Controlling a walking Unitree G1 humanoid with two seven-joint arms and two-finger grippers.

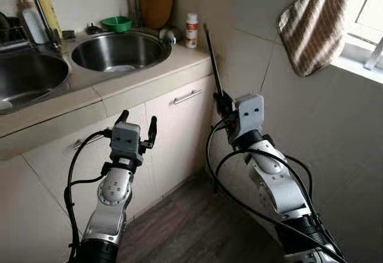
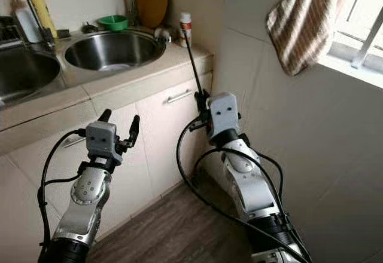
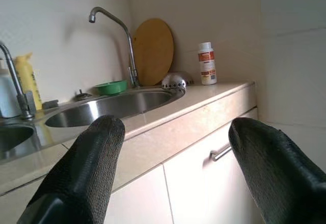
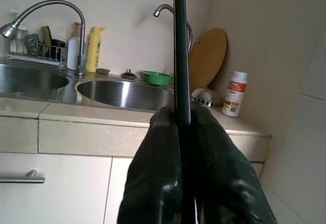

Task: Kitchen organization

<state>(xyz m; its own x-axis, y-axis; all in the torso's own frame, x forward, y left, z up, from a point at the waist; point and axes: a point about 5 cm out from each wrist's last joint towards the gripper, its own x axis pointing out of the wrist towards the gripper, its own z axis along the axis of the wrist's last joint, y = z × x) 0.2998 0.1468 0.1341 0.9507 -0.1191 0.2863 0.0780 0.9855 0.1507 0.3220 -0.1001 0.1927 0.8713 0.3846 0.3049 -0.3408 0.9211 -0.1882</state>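
The right tool (image 1: 222, 103) is clamped on a thin black rod (image 1: 212, 60), which stands upright beside the end of the bench (image 1: 149, 75). The left tool (image 1: 137, 125) is open, holding nothing, in front of the cupboard doors. Farther back, a white bottle (image 1: 191, 30) stands on the bench beside the round sink (image 1: 119, 51).

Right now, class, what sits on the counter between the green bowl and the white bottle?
Between the green bowl and the white bottle stand a tap, a round wooden board leaning on the wall, and a metal strainer, seen in both wrist views.
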